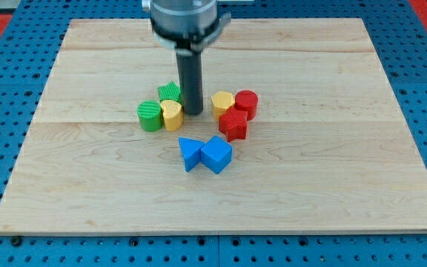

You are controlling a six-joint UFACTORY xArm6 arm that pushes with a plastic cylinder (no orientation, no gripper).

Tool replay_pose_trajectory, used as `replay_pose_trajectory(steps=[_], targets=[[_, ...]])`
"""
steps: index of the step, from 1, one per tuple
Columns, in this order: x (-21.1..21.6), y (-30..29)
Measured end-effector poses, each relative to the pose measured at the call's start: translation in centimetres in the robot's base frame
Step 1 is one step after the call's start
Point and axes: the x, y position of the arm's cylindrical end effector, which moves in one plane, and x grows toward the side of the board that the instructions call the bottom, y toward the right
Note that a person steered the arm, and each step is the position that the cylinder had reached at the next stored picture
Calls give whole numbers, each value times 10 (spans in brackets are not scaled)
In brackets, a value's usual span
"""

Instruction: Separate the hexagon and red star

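The yellow hexagon [222,101] sits near the board's middle, touching the red star [233,124] just below and to its right. A red cylinder [247,103] touches both on the right. My tip [193,113] rests on the board left of the hexagon, a small gap away. It stands between the hexagon and a yellow heart-shaped block [171,115].
A green star [170,92] sits just left of the rod, above the yellow heart. A green cylinder [150,116] touches the heart's left side. A blue triangle [190,153] and a blue cube [216,154] lie together below the group. The wooden board [332,170] lies on a blue pegboard.
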Motion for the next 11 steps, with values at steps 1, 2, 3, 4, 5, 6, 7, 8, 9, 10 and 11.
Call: replay_pose_trajectory(steps=[1,2,3,4,5,6,7,8,9,10,11], targets=[[-21,-25],[-72,-36],[-113,7],[-103,43],[-59,54],[4,54],[63,48],[85,33],[52,9],[2,1],[-28,42]])
